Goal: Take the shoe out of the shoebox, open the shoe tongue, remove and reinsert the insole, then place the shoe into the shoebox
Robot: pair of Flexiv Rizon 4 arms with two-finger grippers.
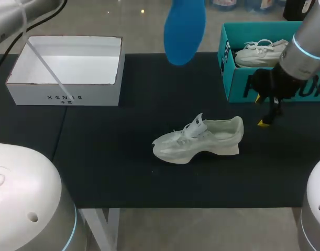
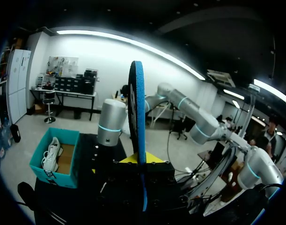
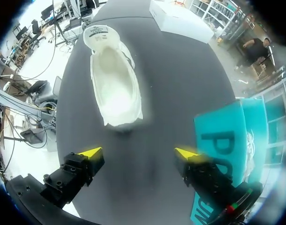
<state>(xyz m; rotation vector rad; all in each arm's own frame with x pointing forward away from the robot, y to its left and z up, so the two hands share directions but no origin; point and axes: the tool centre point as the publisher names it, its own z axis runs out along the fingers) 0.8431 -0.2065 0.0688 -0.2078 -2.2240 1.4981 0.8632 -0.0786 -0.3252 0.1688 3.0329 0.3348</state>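
A white shoe (image 1: 199,141) stands on its sole on the black mat, tongue lifted. In the right wrist view the shoe (image 3: 115,79) is ahead of my right gripper (image 3: 140,152), heel nearest, its opening bare and the tongue (image 3: 101,35) folded out. My right gripper (image 1: 262,111) hangs open just right of the heel, nothing between its fingers. The blue insole (image 1: 184,29) is held high above the table. It stands edge-on as the blue insole (image 2: 138,136) in my left gripper (image 2: 141,159), which is shut on it.
A teal shoebox (image 1: 238,78) at the back right holds a second white shoe (image 1: 262,52); the teal shoebox (image 3: 231,136) stands close beside my right gripper. An open white box (image 1: 65,94) sits at the back left. Bare black mat lies in front of the shoe.
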